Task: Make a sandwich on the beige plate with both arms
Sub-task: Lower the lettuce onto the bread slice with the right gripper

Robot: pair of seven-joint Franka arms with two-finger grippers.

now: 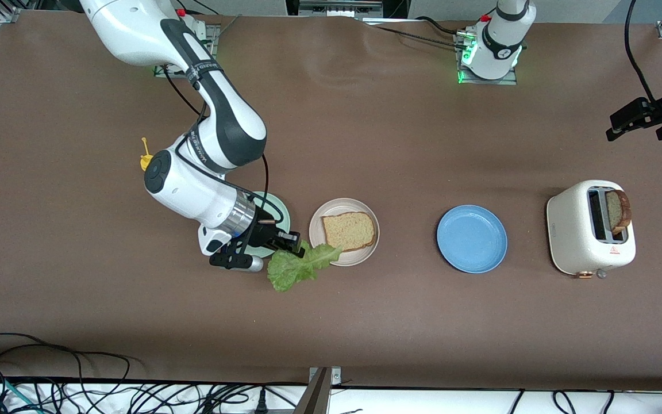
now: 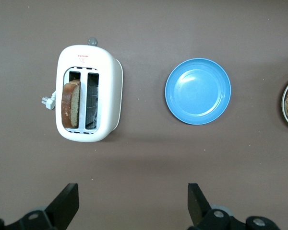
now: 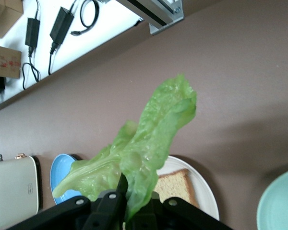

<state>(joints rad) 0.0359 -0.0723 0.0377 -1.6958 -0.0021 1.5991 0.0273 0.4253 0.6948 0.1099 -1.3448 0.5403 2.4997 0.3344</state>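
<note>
We are seeing the right tool (image 1: 285,240) pinching a ruffled, crinkly green lettuce leaf (image 1: 296,265) by the middle of one side edge, up in the air over the gap between the mint green plate (image 1: 276,214) and the beige plate (image 1: 345,232). The leaf is hanging limp with its long axis slanting, one tip reaching over the beige plate's rim and the broader frilled end pointing toward the front camera. On the round, shallow beige plate a square slice of grainy brown bread (image 1: 349,231) with a darker crust is lying flat. Toward the left arm's end of the desk a smooth round blue plate (image 1: 472,238) is sitting bare, and past it a rounded cream toaster (image 1: 589,228) is holding a second slice (image 1: 618,210) upright in one slot. The left tool (image 2: 129,206) is hovering high with its fingers spread wide, gripping nothing, over the desk near the toaster. The desk (image 1: 365,132) is wearing a matte brown cover, and cables are trailing along its front edge.
</note>
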